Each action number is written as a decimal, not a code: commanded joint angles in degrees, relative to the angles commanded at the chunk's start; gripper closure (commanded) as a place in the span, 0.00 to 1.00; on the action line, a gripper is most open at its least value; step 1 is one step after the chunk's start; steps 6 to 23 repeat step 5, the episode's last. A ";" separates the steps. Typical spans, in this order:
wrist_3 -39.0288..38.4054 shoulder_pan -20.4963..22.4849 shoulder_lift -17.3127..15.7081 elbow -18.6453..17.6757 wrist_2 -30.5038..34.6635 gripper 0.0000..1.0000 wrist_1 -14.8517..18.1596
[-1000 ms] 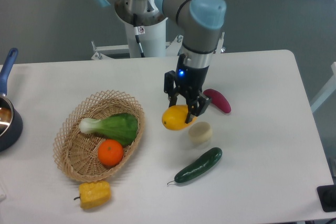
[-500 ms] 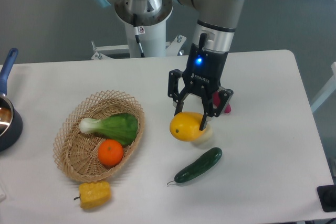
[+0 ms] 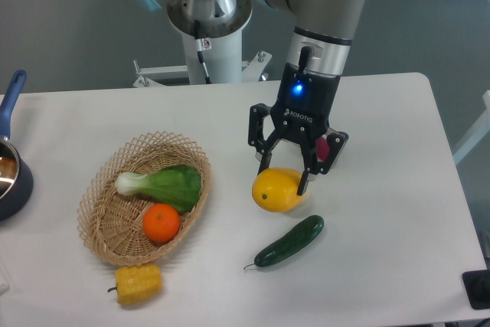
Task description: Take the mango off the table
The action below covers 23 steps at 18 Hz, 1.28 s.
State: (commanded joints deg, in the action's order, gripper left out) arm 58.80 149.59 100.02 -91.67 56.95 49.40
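Observation:
The mango [image 3: 277, 191], a glossy yellow oval fruit, hangs in the air above the white table [image 3: 383, 250], right of centre. My gripper [image 3: 285, 177] is shut on the mango from above, its two black fingers on either side of the fruit's top. The fruit looks larger than before, so it is nearer the camera. A cream-coloured piece that stood under it is now hidden behind the mango.
A wicker basket [image 3: 99, 227] at the left holds a green leafy vegetable [image 3: 164, 184] and an orange [image 3: 161, 223]. A yellow bell pepper [image 3: 138, 284] lies at the front, a cucumber [image 3: 289, 241] right of centre, a purple piece [image 3: 322, 148] behind my gripper, a dark pot [image 3: 9, 174] at the left edge.
My gripper has risen and shifted slightly right with the mango in it. The fruit has left the table surface and now covers the cream piece.

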 joint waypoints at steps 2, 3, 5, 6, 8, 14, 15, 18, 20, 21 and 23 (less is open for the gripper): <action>0.00 0.00 0.00 -0.26 0.00 0.96 0.09; 0.00 0.00 0.00 -0.26 0.00 0.96 0.09; 0.00 0.00 0.00 -0.26 0.00 0.96 0.00; 0.00 0.00 0.00 -0.26 0.00 0.96 0.00; 0.00 0.00 0.00 -0.26 0.00 0.96 0.00; 0.00 0.00 0.00 -0.26 0.00 0.96 0.00; 0.00 0.00 0.00 -0.26 0.00 0.96 0.00; 0.00 0.00 0.00 -0.26 0.00 0.96 0.00; 0.00 0.00 0.00 -0.26 0.00 0.96 0.00; 0.00 0.00 0.00 -0.26 0.00 0.96 0.00; 0.00 0.00 0.00 -0.26 0.00 0.96 0.00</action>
